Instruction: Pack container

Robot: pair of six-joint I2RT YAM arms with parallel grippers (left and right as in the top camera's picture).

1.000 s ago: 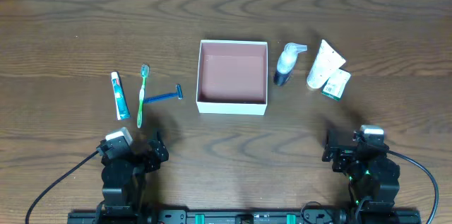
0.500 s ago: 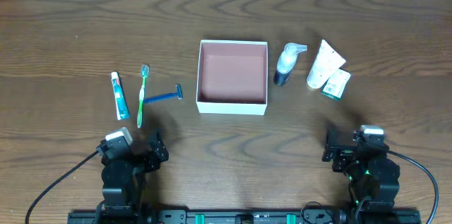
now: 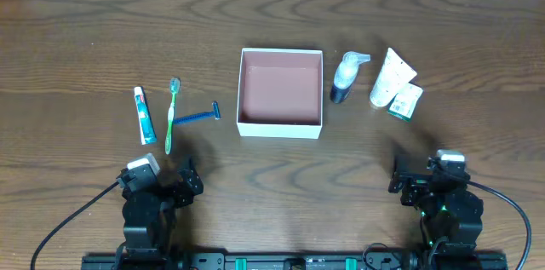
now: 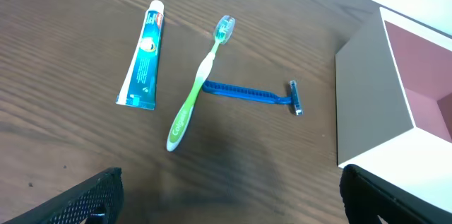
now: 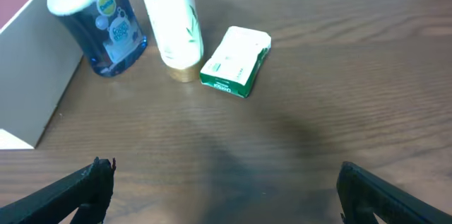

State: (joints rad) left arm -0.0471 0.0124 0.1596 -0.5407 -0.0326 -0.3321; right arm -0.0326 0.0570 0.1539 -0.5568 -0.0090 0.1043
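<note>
The container [image 3: 241,91], a square shallow white box with a pinkish-brown inside, stands at the table's middle and holds nothing; its wall shows in the left wrist view [image 4: 367,97] and the right wrist view [image 5: 35,83]. Left of it lie a toothpaste tube [image 3: 144,115] [image 4: 144,63], a green toothbrush [image 3: 171,113] [image 4: 198,90] and a blue razor [image 3: 197,117] [image 4: 254,95]. Right of it are a blue spray bottle [image 3: 346,76] [image 5: 102,22], a white tube [image 3: 392,76] [image 5: 171,15] and a green-and-white packet [image 3: 405,100] [image 5: 235,61]. My left gripper [image 3: 170,183] [image 4: 226,199] and right gripper [image 3: 419,180] [image 5: 226,192] are open, empty, near the front edge.
Dark wooden table [image 3: 272,168] all round. Black cables curve outward from both arms' wrists toward the front corners. A pale wall strip borders the table's far edge.
</note>
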